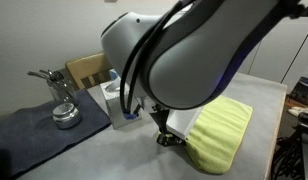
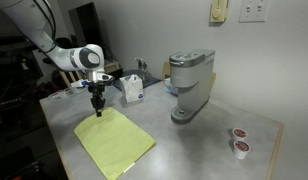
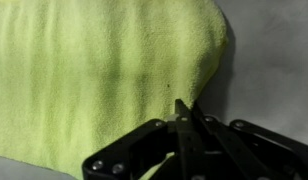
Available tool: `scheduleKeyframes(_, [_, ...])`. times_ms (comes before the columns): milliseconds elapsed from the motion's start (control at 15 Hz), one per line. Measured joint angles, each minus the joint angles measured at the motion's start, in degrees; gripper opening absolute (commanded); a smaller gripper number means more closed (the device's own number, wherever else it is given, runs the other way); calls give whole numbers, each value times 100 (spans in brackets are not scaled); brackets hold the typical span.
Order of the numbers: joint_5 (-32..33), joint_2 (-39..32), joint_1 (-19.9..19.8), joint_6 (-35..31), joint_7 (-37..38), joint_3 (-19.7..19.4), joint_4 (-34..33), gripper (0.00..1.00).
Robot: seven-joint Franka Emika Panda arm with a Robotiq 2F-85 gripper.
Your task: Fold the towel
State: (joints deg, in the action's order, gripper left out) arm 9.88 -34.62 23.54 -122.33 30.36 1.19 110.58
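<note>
The towel [image 2: 114,145] is a bright lime yellow-green cloth lying flat on the grey table in both exterior views [image 1: 222,130]. It fills most of the wrist view [image 3: 94,70]. My gripper [image 2: 97,110] stands upright at the towel's far corner, down at table level [image 1: 169,138]. In the wrist view its fingers [image 3: 181,108] are pressed together right at the towel's edge and look pinched on the corner. The arm hides part of the towel in an exterior view.
A grey tissue box [image 2: 133,90] stands just behind the gripper. A coffee machine [image 2: 189,85] stands mid-table, with two pods [image 2: 237,133] near the far corner. A dark grey mat [image 1: 39,125] carries a metal pot [image 1: 64,113].
</note>
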Motion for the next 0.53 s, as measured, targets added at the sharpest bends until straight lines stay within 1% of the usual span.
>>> scheduleKeyframes(533, [100, 269, -60, 177, 1, -87, 119, 1])
